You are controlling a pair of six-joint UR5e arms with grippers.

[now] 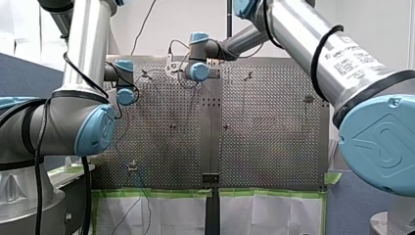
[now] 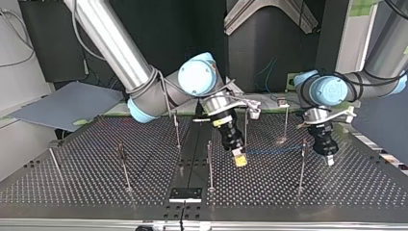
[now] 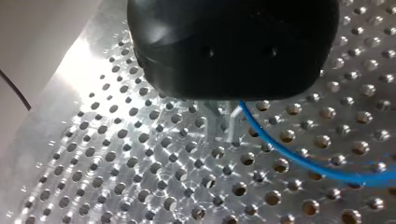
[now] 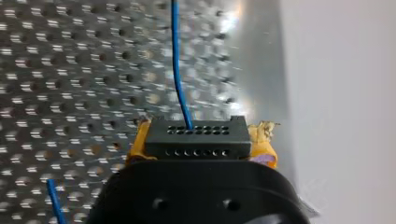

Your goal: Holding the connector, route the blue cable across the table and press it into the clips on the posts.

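Closest to you, in the right wrist view, the black connector [image 4: 195,136] sits clamped between the yellow pads [image 4: 137,147] of your right gripper [image 4: 200,140]. Its rows of small holes face the camera. The blue cable [image 4: 177,70] leaves the connector's far edge and runs straight ahead over the perforated table [image 4: 70,70]. A second stretch of it shows beside the gripper's body.

In the left wrist view, your left gripper [image 3: 224,123] points down at the table. Its metal fingers [image 3: 211,116] are drawn narrow on the blue cable, which comes out at one finger and curves away over the holes.

In the top view, the right gripper hangs tilted at the middle of the frame, with the connector low over the table. The left gripper stands upright at the right of the frame. A faint blue line runs between them. Thin posts [image 2: 210,166] stand around both, one just left of the right gripper and one just left of the left gripper. Whether the cable is caught on any post, you cannot tell.
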